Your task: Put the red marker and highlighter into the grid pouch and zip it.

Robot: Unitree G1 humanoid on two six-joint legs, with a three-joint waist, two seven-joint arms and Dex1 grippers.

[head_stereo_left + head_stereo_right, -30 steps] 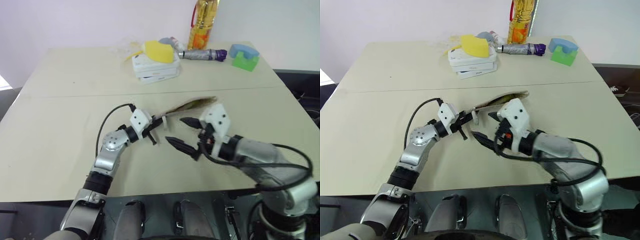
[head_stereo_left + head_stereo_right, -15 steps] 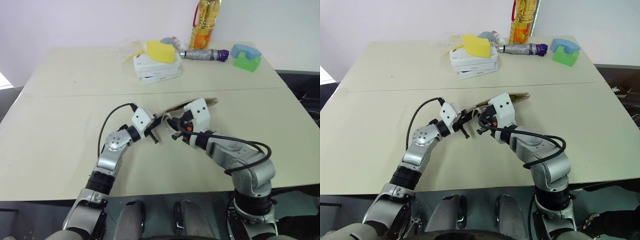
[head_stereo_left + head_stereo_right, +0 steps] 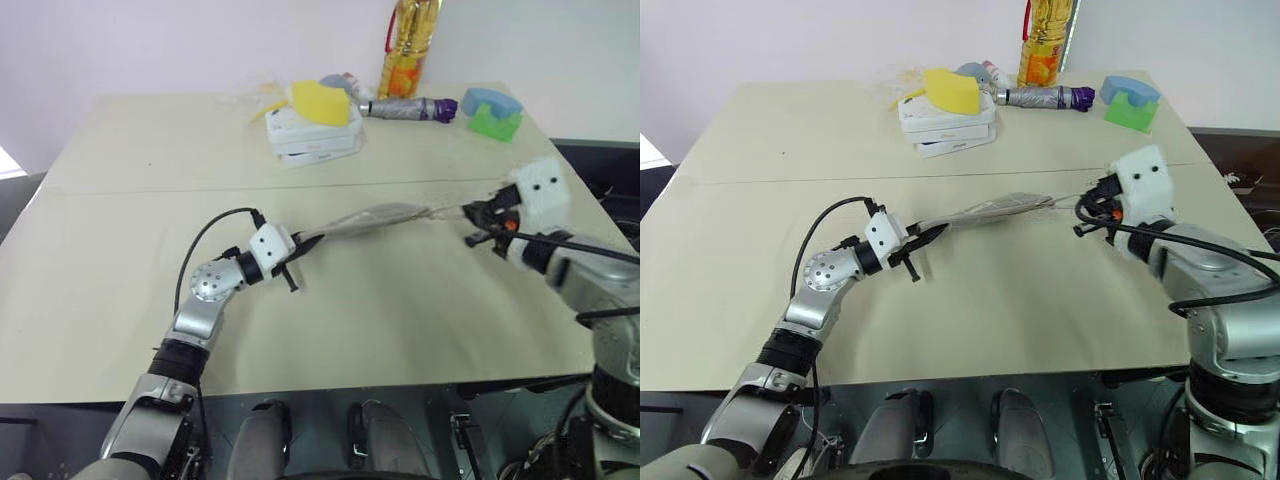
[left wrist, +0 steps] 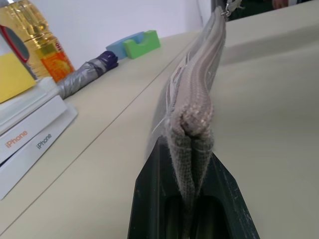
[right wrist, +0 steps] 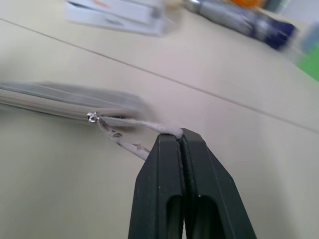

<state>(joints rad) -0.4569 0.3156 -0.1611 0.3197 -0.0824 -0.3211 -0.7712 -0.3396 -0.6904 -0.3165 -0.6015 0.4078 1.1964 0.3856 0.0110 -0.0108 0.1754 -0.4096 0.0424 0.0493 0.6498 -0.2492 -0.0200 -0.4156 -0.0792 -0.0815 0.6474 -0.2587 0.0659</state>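
The table is a wide beige surface with a seam running across it. Above its middle the grid pouch hangs stretched between the two arms, clear of the table top, its long edge turned upward so it looks like a thin grey strip. The red marker and the highlighter cannot be made out; the pouch's inside is hidden.

At the far edge sits a stack of white boxes with a yellow sponge-like object on top. Just beside them lies a folded grey umbrella with a purple end, and behind it stands a bottle of yellow oil. A green block topped by a blue piece is at the far right corner.

The left tool is clamped on the near end of the pouch; in the left wrist view the grey fabric is pinched between the two black fingers. The right tool holds the other end: its fingers are pressed together on a thin white pull cord that leads to the small metal zip slider at the pouch's end
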